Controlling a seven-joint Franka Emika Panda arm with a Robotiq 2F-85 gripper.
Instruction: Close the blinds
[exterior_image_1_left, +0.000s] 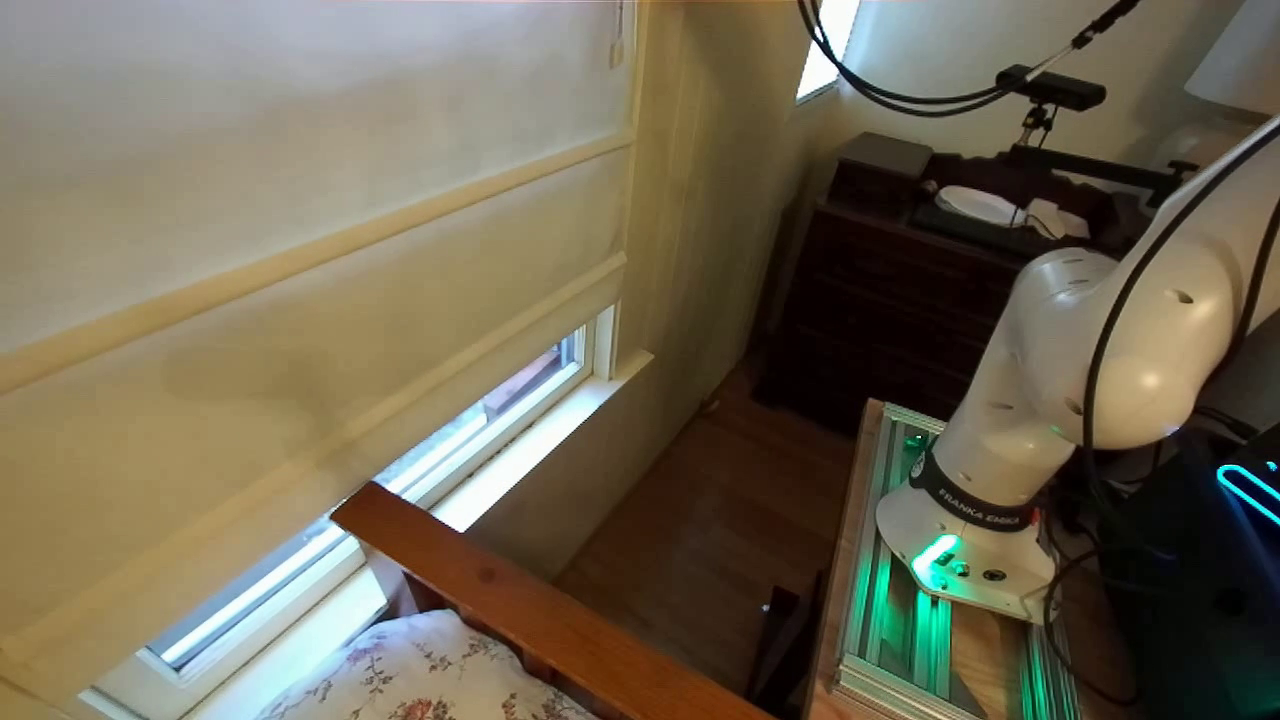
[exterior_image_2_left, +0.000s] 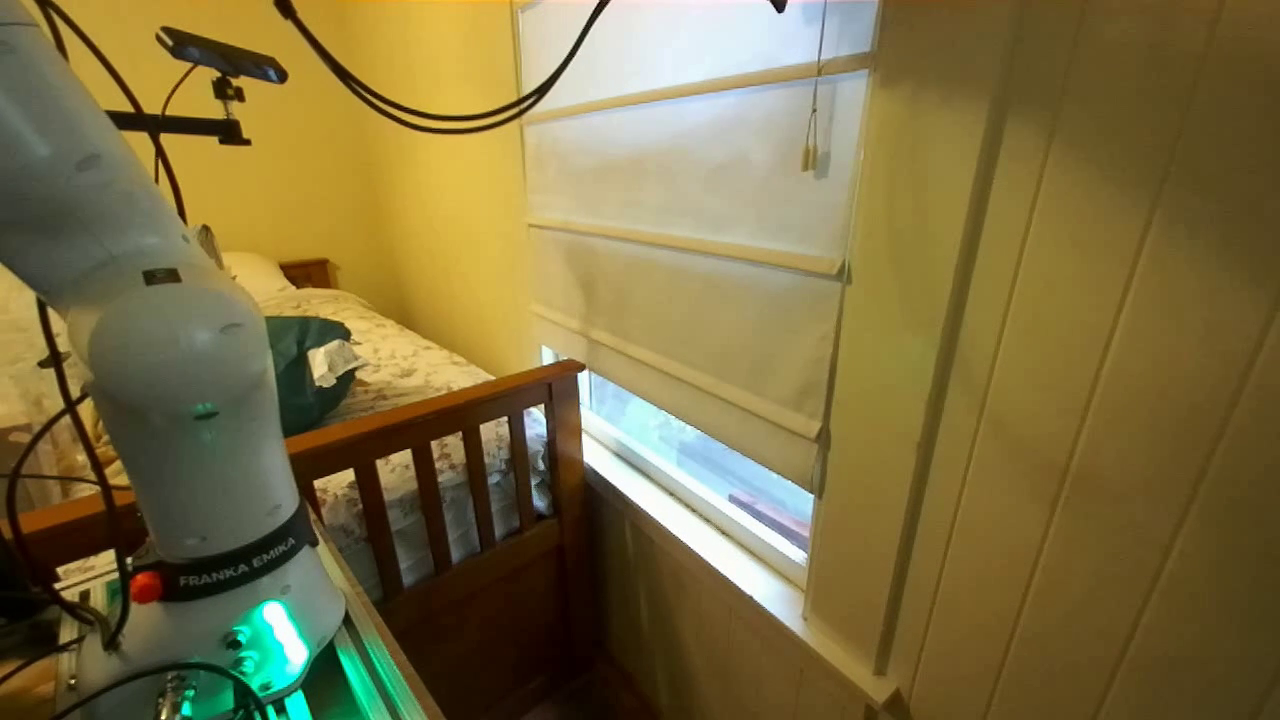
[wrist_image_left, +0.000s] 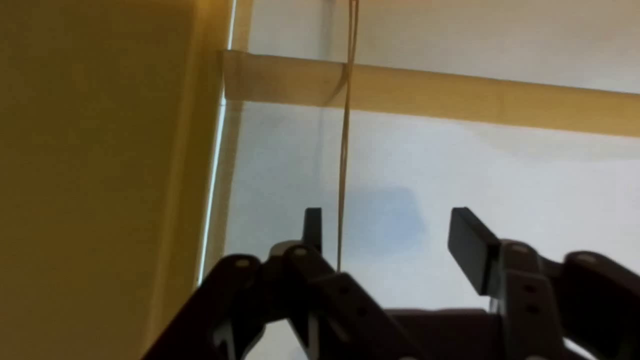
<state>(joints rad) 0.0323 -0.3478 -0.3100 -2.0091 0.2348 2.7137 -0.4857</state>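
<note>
The blinds are a cream fabric shade with horizontal folds, seen in both exterior views (exterior_image_1_left: 330, 320) (exterior_image_2_left: 690, 180) and filling much of the wrist view (wrist_image_left: 525, 200). Their hem hangs above the sill, and a strip of window glass shows below it. A thin pull cord (wrist_image_left: 344, 150) hangs in front of the blinds. Its tassels (exterior_image_2_left: 808, 158) show in an exterior view. My gripper (wrist_image_left: 387, 230) is open and holds nothing. In the wrist view the cord runs between the fingertips, closer to the left finger, and its lower part is hidden behind that finger. Contact cannot be told.
A wooden bed footboard (exterior_image_2_left: 440, 410) stands close to the window and sill (exterior_image_2_left: 700, 525). A dark dresser (exterior_image_1_left: 890, 290) stands in the corner. Black cables (exterior_image_2_left: 440, 125) hang across the top. A camera on a bracket (exterior_image_1_left: 1050, 90) stands behind the arm.
</note>
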